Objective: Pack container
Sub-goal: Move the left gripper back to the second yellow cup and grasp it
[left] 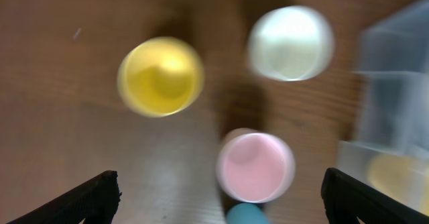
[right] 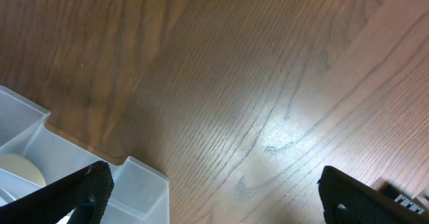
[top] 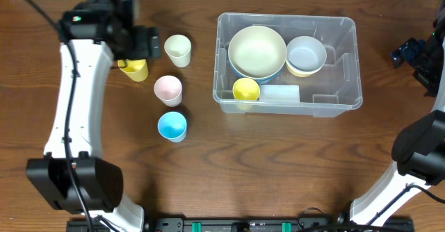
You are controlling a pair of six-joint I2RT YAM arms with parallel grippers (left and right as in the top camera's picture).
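— Clear plastic container [top: 341, 86]: where is it, and what does it hold?
— It stands on the wooden surface [top: 278, 162]. Inside, a large cream bowl [top: 257, 50] fills its left half. A small bowl [top: 306, 55] sits just right of that. An inner yellow cup [top: 245, 90] stands in its near-left corner, beside a white label [top: 280, 93].
— What lies left of the container?
— Four cups, all apart from it: cream cup [top: 178, 50], pink cup [top: 167, 89], blue cup [top: 172, 126] and, farthest left, an outer yellow cup [top: 134, 69].
— What are the end effector states?
— The left end effector [left: 220, 184] hangs above those cups, spread wide and empty; its wrist view is blurred. The right end effector [right: 214, 187] is spread wide and empty over bare surface right of the container.
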